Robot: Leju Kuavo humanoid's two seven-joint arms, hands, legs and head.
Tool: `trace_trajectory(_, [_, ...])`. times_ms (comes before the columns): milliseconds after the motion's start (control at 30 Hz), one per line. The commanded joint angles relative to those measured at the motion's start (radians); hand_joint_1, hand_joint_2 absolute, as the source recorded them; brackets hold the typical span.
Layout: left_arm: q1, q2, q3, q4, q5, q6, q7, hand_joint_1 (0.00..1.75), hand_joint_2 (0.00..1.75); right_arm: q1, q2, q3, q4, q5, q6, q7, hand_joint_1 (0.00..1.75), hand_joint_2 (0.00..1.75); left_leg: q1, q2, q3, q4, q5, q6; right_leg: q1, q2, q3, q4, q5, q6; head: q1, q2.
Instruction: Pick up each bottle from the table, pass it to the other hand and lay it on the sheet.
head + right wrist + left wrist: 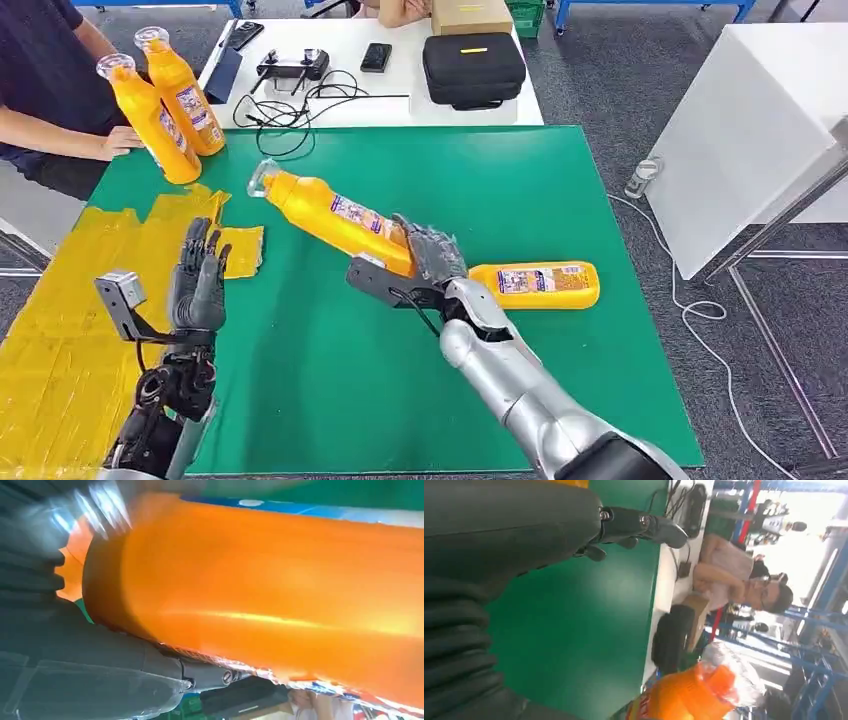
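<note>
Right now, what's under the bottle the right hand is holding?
Green mat lies under the held bottle. Its base end is in the right hand, which overlaps a second bottle lying flat; that one's cap end is hidden.

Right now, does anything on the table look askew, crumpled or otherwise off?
The yellow sheet is wrinkled and a torn-looking flap of it juts onto the green mat. One bottle lies on its side on the mat beside the right hand, which grips another bottle tilted.

Head view looks down over the green table [560,200]; wrist views sit close above it.
</note>
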State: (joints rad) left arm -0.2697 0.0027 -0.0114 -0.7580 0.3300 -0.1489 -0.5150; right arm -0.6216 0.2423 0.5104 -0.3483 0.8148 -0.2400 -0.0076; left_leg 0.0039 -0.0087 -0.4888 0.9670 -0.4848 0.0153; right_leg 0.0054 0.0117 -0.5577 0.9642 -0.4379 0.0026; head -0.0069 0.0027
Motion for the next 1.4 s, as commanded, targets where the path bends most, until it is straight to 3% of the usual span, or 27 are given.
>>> trace_trajectory(33, [-0.062,-0.055,0.03,0.036,0.053,-0.099,0.042,0.0,1.75,-0.087,0.059,-0.015,0.007,0.001,0.028,0.022,1.75,1.75,0.0,0.0,-0.002,0.002,0.0,0.0,-0.001,-0.001,-0.002,0.002,0.0,0.001,0.0,0.0])
trace_trajectory(267, [-0.042,-0.113,-0.049,-0.04,0.07,-0.155,0.081,0.0,1.75,-0.101,0.073,-0.012,0.033,0.012,0.034,0.05,1.75,1.75,-0.001,-0.001,-0.002,0.001,0.0,0.0,-0.001,-0.002,-0.002,0.001,0.0,0.001,0.0,0.0])
trace_trajectory(800, [-0.047,-0.11,-0.058,-0.038,0.096,-0.185,0.094,0.0,1.75,-0.101,0.073,-0.017,0.037,0.009,0.038,0.052,1.75,1.75,0.0,0.0,-0.001,0.002,-0.001,-0.001,0.0,-0.002,-0.001,0.001,0.0,0.001,0.0,0.0])
trace_trajectory(1033, [-0.078,-0.152,-0.093,-0.044,0.128,-0.187,0.101,0.0,1.75,-0.064,0.104,0.031,0.052,0.054,0.046,0.057,1.75,1.75,0.0,-0.002,-0.002,0.001,0.0,0.0,0.0,-0.003,-0.001,0.001,0.0,0.001,0.0,0.0])
trace_trajectory(1167, [-0.065,-0.139,-0.098,-0.071,0.168,-0.172,0.109,0.0,1.75,-0.011,0.107,0.142,0.002,0.039,0.047,0.073,1.75,1.75,0.0,-0.001,0.0,0.0,0.0,-0.001,0.0,-0.002,0.0,0.0,0.0,0.001,0.0,0.0])
trace_trajectory(1400, [-0.098,-0.142,-0.074,-0.065,0.258,-0.179,0.167,0.0,1.75,0.026,0.107,0.516,-0.082,-0.201,0.032,0.164,1.75,1.75,0.001,-0.001,-0.001,0.002,-0.001,-0.001,0.001,-0.002,-0.001,0.001,-0.001,0.001,0.0,0.0])
